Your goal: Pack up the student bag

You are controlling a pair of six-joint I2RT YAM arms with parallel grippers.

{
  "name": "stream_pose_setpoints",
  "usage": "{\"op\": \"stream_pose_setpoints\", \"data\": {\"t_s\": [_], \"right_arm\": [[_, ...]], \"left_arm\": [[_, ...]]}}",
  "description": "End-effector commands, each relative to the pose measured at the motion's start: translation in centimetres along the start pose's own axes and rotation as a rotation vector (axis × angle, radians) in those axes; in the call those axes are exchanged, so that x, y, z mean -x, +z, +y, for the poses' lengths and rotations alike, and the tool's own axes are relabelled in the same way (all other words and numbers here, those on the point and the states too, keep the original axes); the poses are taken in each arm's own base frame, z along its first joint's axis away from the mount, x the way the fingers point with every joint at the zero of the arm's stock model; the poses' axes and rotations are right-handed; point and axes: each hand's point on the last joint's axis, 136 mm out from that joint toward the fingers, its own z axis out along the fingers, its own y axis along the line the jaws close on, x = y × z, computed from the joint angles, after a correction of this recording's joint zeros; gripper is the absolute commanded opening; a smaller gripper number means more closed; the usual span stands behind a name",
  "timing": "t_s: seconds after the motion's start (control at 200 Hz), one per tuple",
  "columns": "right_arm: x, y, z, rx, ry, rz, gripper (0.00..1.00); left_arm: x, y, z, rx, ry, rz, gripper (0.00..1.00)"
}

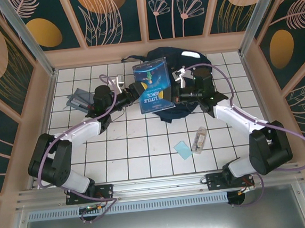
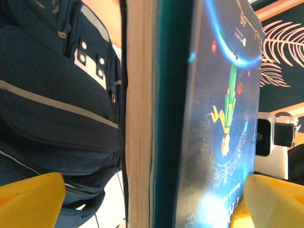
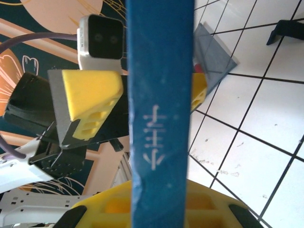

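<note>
Top external: left hand [image 1: 133, 92] closes around the thin blue book [image 1: 152, 84] that the right hand clamps; lower it slowly into the big navy-blue cloth backpack [image 1: 175, 56].

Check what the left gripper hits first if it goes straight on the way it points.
The blue book: it stands between the fingers of the left gripper, so any advance seats it deeper. Behind it the right gripper faces back, roughly in line; depth is unclear.
</note>
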Motion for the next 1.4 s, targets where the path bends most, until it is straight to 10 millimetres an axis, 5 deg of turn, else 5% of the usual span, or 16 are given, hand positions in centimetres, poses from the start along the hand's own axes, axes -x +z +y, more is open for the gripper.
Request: {"op": "stream_pose_setpoints", "data": {"t_s": [0.0,0.175,0.445,0.575,0.666,0.766,1.001,1.281,1.341,1.396], "right_arm": [[0.3,-0.1,2.7,0.121,-0.068,-0.013,0.00],[0.1,0.6,1.1,0.099,-0.046,0.000,0.00],[0.4,0.5,-0.6,0.024,-0.042,-0.001,0.00],[1.2,0.6,-1.1,-0.017,-0.034,-0.021,0.05],[1.9,0.5,-1.0,-0.041,-0.012,-0.058,0.59],[2.0,0.5,-0.1,-0.006,0.024,-0.136,0.81],[0.5,1.6,1.2,0.085,0.104,-0.267,0.85],[3.3,0.5,2.7,0.117,0.066,-0.460,0.82],[3.9,0.6,3.3,0.134,0.048,-0.472,0.74],[4.2,0.9,3.6,0.142,0.044,-0.467,0.55]], "left_arm": [[0.8,0.1,-3.8,-0.156,0.044,-0.001,0.92],[0.2,-0.8,-7.7,-0.345,0.068,0.056,0.71],[-0.6,-1.3,-6.5,-0.281,0.062,0.057,0.00],[0.5,-1.1,-5.5,-0.211,0.050,-0.001,0.00],[2.2,-1.5,-5.2,-0.182,0.020,-0.110,0.00],[4.5,-2.9,-5.4,-0.225,-0.067,-0.281,0.00],[6.0,-4.0,-6.1,-0.330,-0.170,-0.447,0.00],[3.8,-2.2,-6.1,-0.330,-0.203,-0.396,0.00],[3.4,-2.0,-5.7,-0.322,-0.212,-0.395,0.00],[3.2,-1.9,-5.6,-0.318,-0.218,-0.393,0.00]]}}
